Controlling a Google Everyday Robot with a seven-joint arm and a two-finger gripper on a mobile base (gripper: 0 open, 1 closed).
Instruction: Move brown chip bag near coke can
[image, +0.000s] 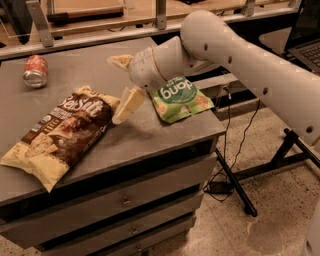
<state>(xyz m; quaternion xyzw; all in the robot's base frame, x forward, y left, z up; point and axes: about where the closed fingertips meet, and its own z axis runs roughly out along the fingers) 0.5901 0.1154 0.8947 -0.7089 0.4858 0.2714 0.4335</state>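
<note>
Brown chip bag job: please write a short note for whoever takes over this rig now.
Gripper: open, over the grey table, at the upper right corner of the large crinkly dark-brown and cream chip bag; holds nothing.
Bag: lies flat at the front left of the table.
Small red coke can: on its side at the far left, apart from the bag.
Green snack bag: beside the arm, not in the job.
Done: gripper is at the bag.
Left: grasp the bag, set it near the can.

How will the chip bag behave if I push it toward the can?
The chip bag looks crinkled and puffy, so probably light and floppy. Pushed from its upper corner, where the open end effector hovers, it may pivot rather than slide straight.
</note>
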